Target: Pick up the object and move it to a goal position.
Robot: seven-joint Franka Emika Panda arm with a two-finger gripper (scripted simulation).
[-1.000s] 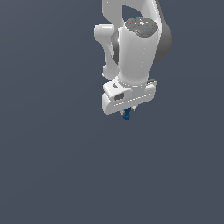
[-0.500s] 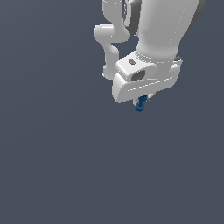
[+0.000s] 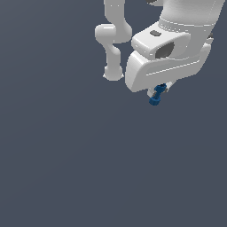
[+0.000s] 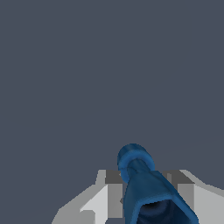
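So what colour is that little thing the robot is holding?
Dark blue. The bolt-like piece shows best in the wrist view, between the gripper fingers.

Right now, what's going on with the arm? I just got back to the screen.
The white gripper is shut on the small dark-blue bolt, which hangs tilted from between its fingers. In the exterior view the bolt is in the air, with only plain grey floor around it. The wrist view shows the bolt close up between the fingers. No goal marker shows in either view.
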